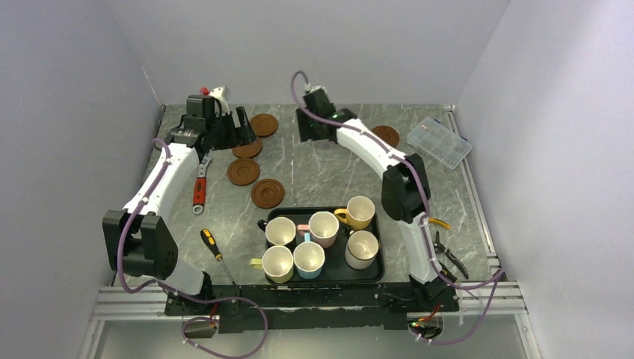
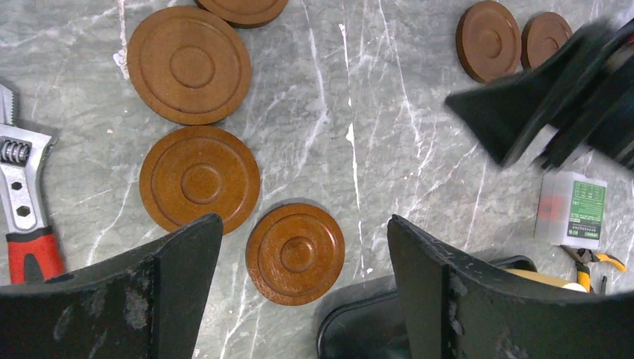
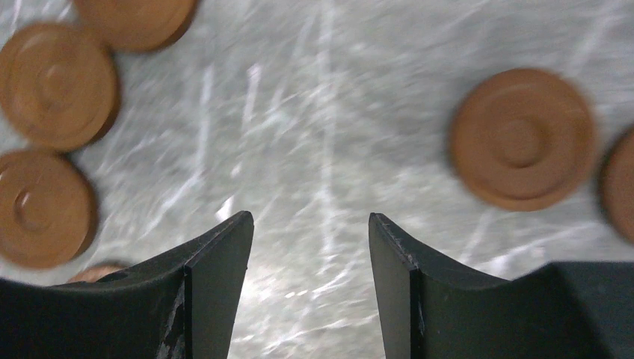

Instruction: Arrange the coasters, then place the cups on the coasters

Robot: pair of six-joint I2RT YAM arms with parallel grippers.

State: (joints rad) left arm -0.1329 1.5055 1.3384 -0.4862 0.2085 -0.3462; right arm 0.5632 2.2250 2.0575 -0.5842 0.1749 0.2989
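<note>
My left gripper point(image 2: 303, 221) and right gripper point(image 3: 310, 217) hang spread, empty. The coasters point(image 2: 200, 179) look stiff, light, probably wooden; I'd pinch across a rim.

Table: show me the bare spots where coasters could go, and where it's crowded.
Widest bare stretch of table: between the coasters on the left, the right arm and the tray at the near side. A smaller patch lies between the clear box and the pliers. Crowded: the left back, with coasters and wrench; the tray is full of cups.
</note>
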